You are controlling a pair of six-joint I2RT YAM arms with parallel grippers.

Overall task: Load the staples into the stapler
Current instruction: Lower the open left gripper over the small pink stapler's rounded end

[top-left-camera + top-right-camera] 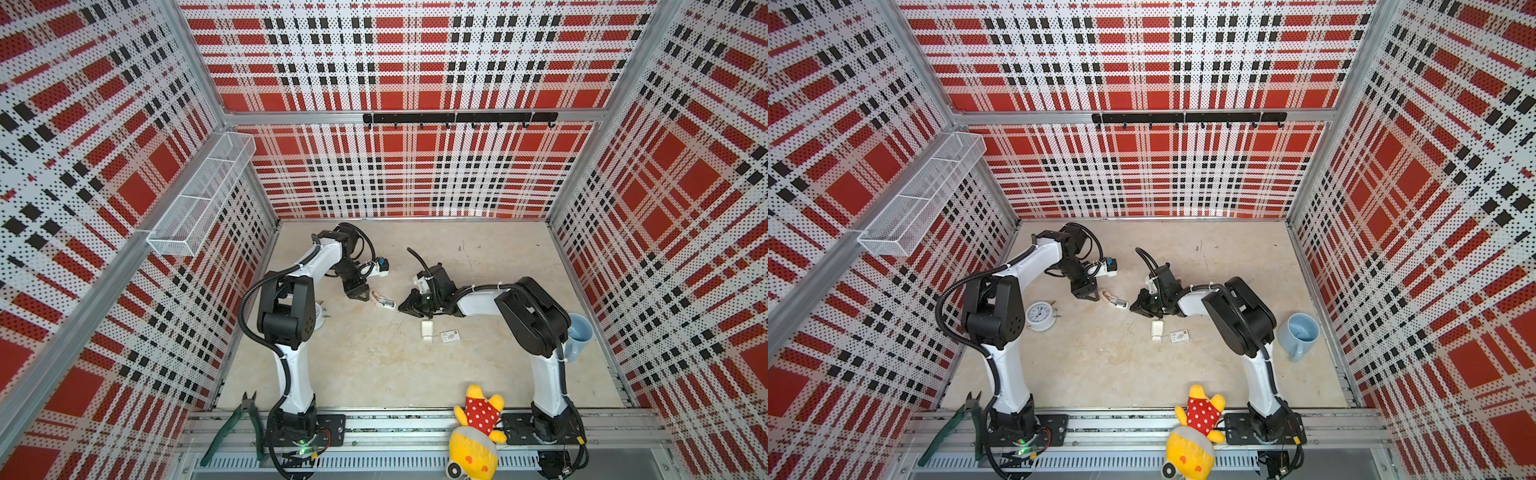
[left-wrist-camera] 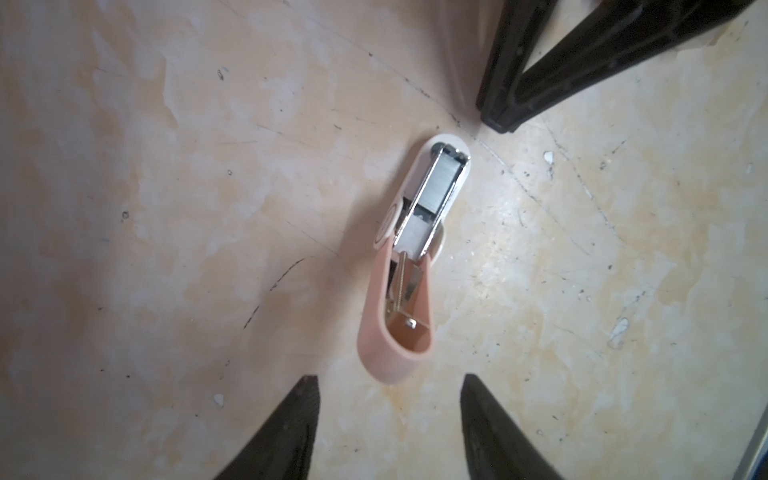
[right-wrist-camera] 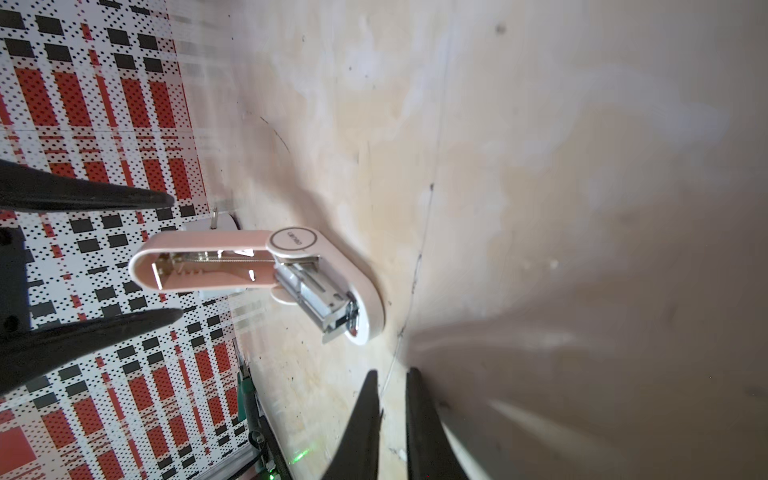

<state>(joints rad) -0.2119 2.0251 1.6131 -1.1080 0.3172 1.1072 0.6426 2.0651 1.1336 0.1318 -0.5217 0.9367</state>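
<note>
The pink stapler lies flipped open on the table between my two grippers. In the left wrist view its lid points toward my fingers, and a silvery strip of staples sits in the metal channel. The right wrist view shows the stapler from the side. My left gripper hovers open just off the lid end, holding nothing. My right gripper sits near the base end, its jaws nearly together with nothing between them.
A small white box and its printed sleeve lie in front of the right gripper. A white clock stands by the left arm, a blue mug at the right. Green pliers and a yellow plush toy lie at the front rail.
</note>
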